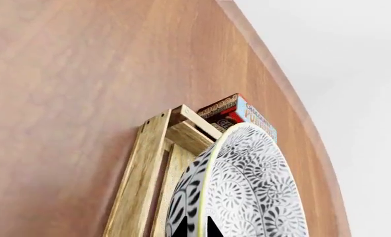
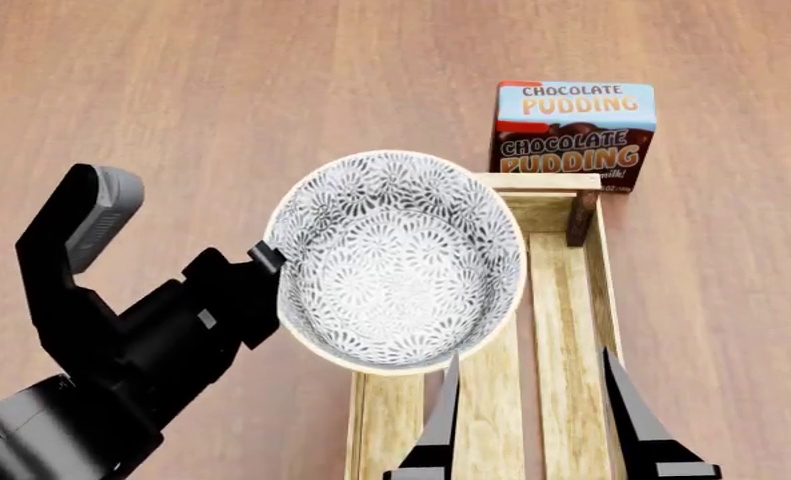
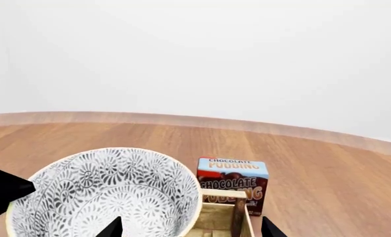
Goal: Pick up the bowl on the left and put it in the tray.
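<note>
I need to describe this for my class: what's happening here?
The left gripper holds the patterned bowl by its rim, lifted over the far-left part of the wooden tray on the table. The bowl isn't set down yet. The right gripper hangs open above the tray. A chocolate pudding box stands behind the tray's far end.

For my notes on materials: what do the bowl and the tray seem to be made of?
The bowl: probably glazed ceramic, white with a grey-blue floral print and a pale rim. The tray: light, unpainted-looking wood, with visible grain, slats and darker corner posts.
</note>
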Robot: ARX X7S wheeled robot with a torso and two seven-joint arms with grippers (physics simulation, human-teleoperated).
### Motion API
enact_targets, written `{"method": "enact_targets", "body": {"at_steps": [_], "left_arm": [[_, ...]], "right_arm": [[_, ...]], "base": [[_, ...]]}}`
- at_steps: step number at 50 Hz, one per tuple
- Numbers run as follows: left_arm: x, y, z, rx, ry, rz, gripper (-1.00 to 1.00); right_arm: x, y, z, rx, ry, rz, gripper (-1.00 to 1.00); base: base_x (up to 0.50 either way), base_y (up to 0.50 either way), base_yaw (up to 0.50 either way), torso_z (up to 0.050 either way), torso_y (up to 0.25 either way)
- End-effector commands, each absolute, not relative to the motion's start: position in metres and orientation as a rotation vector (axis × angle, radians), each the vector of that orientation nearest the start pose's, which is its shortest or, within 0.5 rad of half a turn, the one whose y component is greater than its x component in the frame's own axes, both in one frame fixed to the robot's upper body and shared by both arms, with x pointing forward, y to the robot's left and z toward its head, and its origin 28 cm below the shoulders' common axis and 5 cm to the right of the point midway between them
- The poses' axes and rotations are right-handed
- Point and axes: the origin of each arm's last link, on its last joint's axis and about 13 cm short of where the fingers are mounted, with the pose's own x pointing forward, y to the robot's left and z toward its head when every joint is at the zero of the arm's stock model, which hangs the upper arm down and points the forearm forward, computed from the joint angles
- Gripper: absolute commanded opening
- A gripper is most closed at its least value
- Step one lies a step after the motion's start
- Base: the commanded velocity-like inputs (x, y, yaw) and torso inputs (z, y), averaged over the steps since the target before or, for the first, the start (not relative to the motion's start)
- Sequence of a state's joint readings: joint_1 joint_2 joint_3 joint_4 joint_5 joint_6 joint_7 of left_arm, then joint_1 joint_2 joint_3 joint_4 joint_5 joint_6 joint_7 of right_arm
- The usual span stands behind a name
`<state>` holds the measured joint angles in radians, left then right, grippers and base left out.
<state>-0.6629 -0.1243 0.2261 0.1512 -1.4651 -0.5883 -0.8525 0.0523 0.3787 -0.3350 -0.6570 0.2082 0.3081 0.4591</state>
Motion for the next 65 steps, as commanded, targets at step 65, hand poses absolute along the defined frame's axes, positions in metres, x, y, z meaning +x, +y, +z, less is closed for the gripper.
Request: {"method": "enact_targets", "body": {"at_steps": [65], "left_arm": [[0.288, 0.115, 0.165, -0.95, 0.431, -0.335, -1.0]], "right_arm": [[0.188, -0.088, 0.124, -0.054, -0.313, 0.025, 1.0]], "base": [[0.0, 0.0, 0.0, 0.0, 0.0]]}}
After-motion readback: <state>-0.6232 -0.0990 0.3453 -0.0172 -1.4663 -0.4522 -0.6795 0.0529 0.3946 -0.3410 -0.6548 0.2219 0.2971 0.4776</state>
